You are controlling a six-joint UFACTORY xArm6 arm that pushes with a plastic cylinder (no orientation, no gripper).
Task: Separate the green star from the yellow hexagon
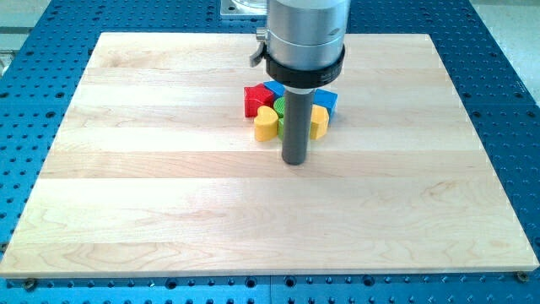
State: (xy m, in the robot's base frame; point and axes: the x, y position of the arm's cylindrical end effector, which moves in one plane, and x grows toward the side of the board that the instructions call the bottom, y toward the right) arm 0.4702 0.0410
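Note:
A tight cluster of blocks sits on the wooden board [169, 186] just above the middle. My rod stands in front of it and hides its centre. A green block [280, 105], only an edge showing, is the green star. A yellow block [267, 123] lies at the cluster's lower left and another yellow block [319, 122] at its lower right; I cannot tell which is the hexagon. My tip [294, 161] rests on the board just below the cluster, between the two yellow blocks.
A red block [255, 99] is at the cluster's left. A blue block [274, 89] is at its top and another blue block [326, 101] at its right. The board lies on a blue perforated table [42, 51].

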